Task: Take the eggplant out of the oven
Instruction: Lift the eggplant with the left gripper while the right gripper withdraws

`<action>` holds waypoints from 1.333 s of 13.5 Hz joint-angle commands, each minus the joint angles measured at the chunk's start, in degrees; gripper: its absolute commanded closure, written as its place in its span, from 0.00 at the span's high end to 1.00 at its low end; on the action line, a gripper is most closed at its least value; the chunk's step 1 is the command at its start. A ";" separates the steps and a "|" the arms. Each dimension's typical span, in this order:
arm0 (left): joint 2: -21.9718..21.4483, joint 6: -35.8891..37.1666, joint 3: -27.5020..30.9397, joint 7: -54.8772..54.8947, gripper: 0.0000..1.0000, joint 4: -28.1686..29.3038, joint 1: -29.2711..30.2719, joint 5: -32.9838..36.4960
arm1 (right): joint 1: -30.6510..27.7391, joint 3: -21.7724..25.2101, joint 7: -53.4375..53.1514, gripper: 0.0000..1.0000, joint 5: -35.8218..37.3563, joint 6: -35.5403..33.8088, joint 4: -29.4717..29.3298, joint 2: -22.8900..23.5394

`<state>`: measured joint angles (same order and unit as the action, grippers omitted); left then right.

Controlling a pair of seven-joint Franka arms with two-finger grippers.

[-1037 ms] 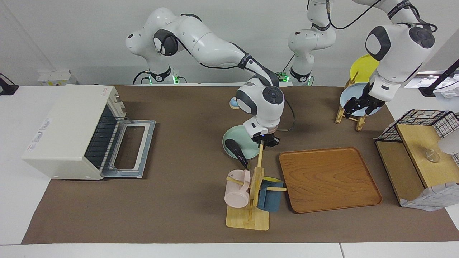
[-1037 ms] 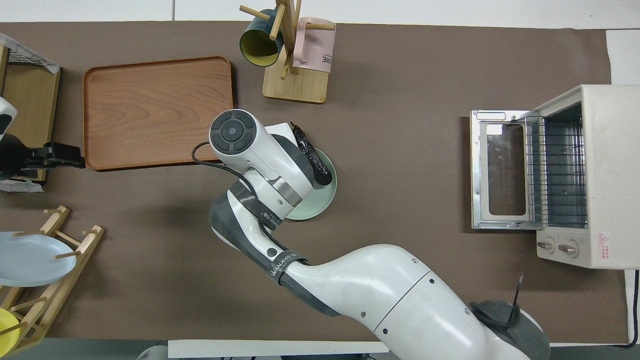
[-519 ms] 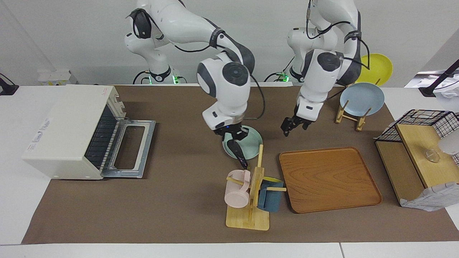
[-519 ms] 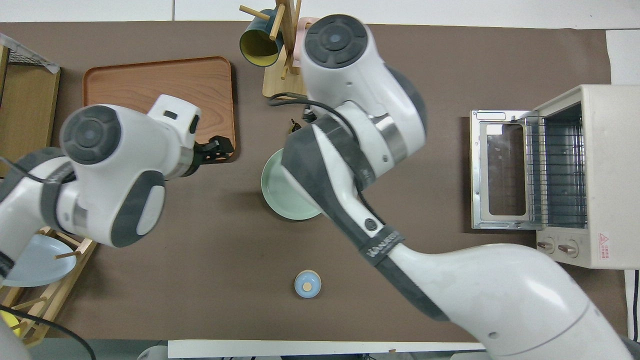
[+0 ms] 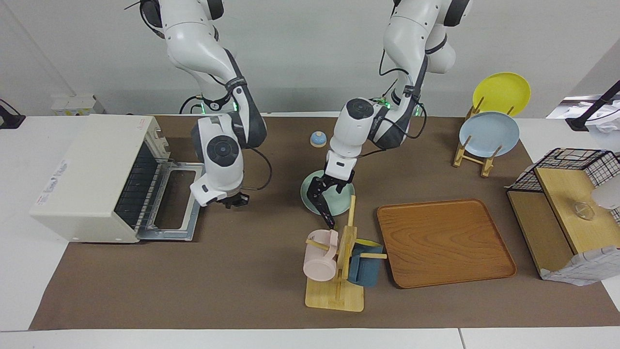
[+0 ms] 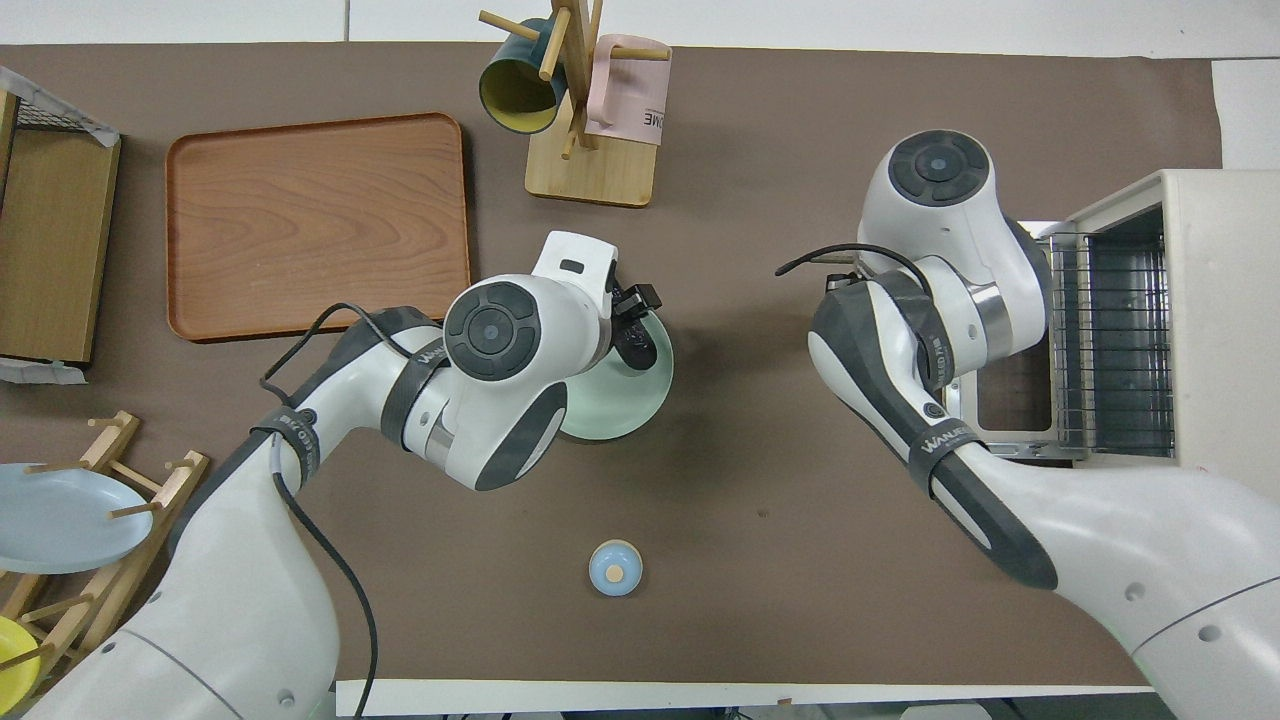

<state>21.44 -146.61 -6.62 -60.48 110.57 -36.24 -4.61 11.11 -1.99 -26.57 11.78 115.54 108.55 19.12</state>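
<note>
Eggplant [image 5: 321, 205] lay on pale green plate [image 5: 339, 198], well apart from oven [image 5: 92, 177], door down. Left gripper [image 5: 317, 188] over eggplant, fingers wide open, touching unclear. Right gripper [image 5: 234, 201] over surface beside oven door; finger state unclear.

Eggplant [image 5: 321, 206]: dark, glossy, slender; lay tilted across the plate's [image 5: 339, 199] rim. Oven [image 5: 92, 177]: cream-white, door [image 5: 177, 201] folded open, at right arm's table end.

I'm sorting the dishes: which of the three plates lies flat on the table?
The pale green plate under the left gripper, with the eggplant on it; the blue plate and yellow plate stand in the rack.
</note>
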 commanded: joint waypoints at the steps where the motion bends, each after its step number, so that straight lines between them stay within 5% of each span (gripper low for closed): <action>1: 2.28 -1.14 0.90 -0.25 0.37 -1.68 -0.94 -1.27 | -0.39 -0.91 0.82 0.00 2.28 3.45 6.13 -3.74; 2: 2.20 -0.18 0.99 -0.33 0.08 -1.68 -1.63 -1.45 | -1.61 -0.91 1.08 0.00 2.55 3.98 6.58 -3.92; 3: 2.11 2.44 1.08 -0.51 0.00 -2.37 -2.08 -1.62 | -1.97 -0.91 1.26 0.00 2.64 4.25 6.67 -3.92; 5: 0.63 18.12 1.69 -0.69 0.00 -7.89 -0.69 -1.28 | -2.15 -0.91 1.70 0.00 3.86 4.25 7.11 -4.01; 7: -4.89 23.97 2.05 3.32 0.00 -7.66 6.32 -0.92 | -2.59 -0.91 1.79 0.00 4.48 4.34 7.99 -4.36; 9: -5.27 28.90 2.40 15.68 0.00 -8.27 15.27 -0.75 | -3.46 -0.91 2.49 0.00 4.57 5.57 8.87 -4.45; 12: -3.87 27.17 2.49 41.88 0.00 -8.88 25.23 1.87 | -3.47 -0.91 3.80 0.00 6.23 5.49 9.05 -4.53; 16: 7.01 26.02 2.40 45.72 0.00 -18.27 28.95 11.98 | -3.64 -0.91 4.60 0.00 10.89 3.82 8.00 -4.45; 18: 7.82 23.75 2.40 45.81 0.00 -18.46 29.03 12.35 | -3.55 -0.91 4.78 0.00 11.42 1.72 6.51 -4.27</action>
<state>26.83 -121.53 -4.07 -15.35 95.07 -6.76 6.18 8.63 -2.49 -23.44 21.29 119.26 115.46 16.18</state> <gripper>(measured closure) 0.568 0.991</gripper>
